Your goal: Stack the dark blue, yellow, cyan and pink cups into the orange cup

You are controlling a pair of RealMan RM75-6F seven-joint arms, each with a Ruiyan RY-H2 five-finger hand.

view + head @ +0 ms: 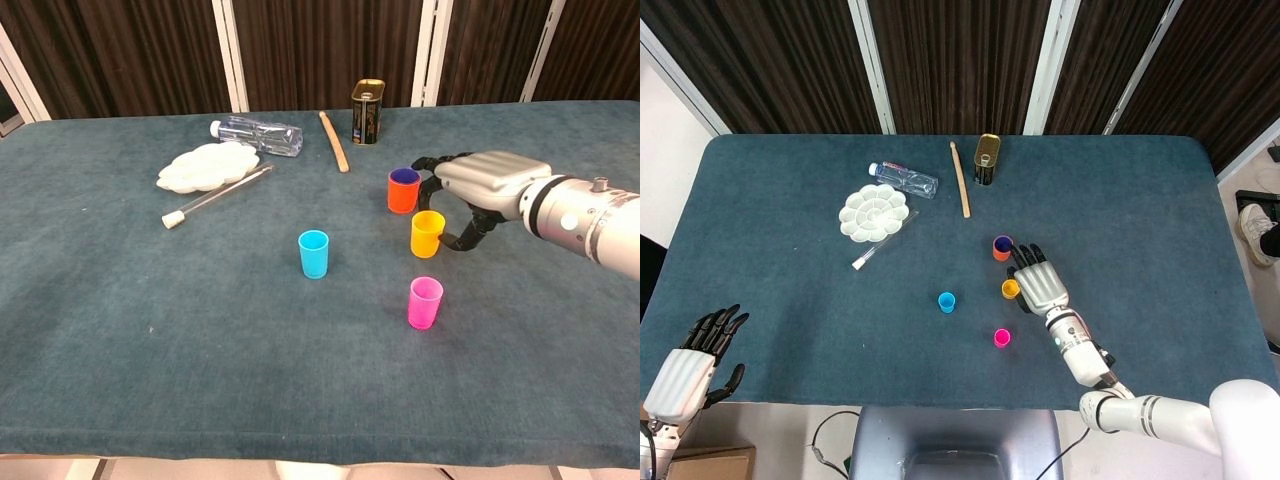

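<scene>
Yellow cup (427, 233) upright beside orange cup (403, 191), right hand (480, 185) spread around it, left hand (688, 366) spread, idle.

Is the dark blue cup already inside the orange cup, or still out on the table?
Inside: a dark blue rim shows nested within the upright orange cup.

Bottle (904, 179) behind palette (873, 212)
</scene>
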